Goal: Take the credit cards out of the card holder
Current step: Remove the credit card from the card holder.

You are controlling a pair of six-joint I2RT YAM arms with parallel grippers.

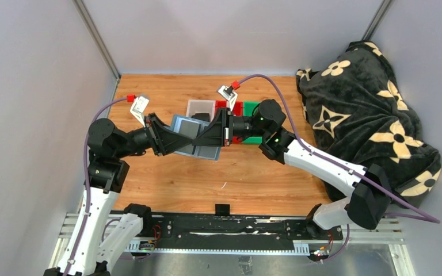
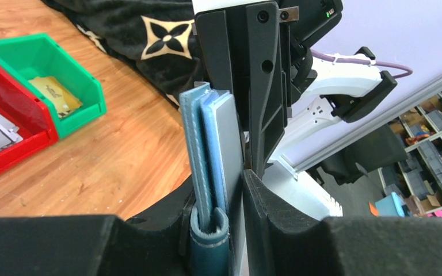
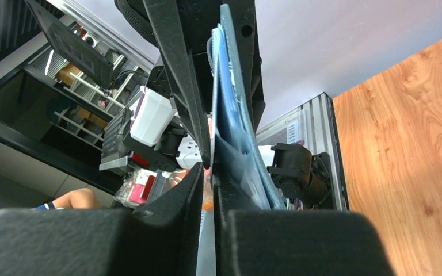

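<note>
The left arm [image 1: 105, 172] and right arm [image 1: 322, 164] bend inward at the elbow, so their wrists point at each other. The left gripper [image 1: 171, 141] and right gripper [image 1: 202, 137] meet fingertip to fingertip. The right jaws pinch nearly together on the card holder [image 1: 206, 152]. The left jaws straddle it, and whether they grip is unclear.

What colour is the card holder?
Blue, with a dark rectangular panel; the card holder shows best in the top view.

No legible text is found; print on the yellow card [image 2: 57, 92] in the green bin [image 2: 83, 119] is too blurred.
</note>
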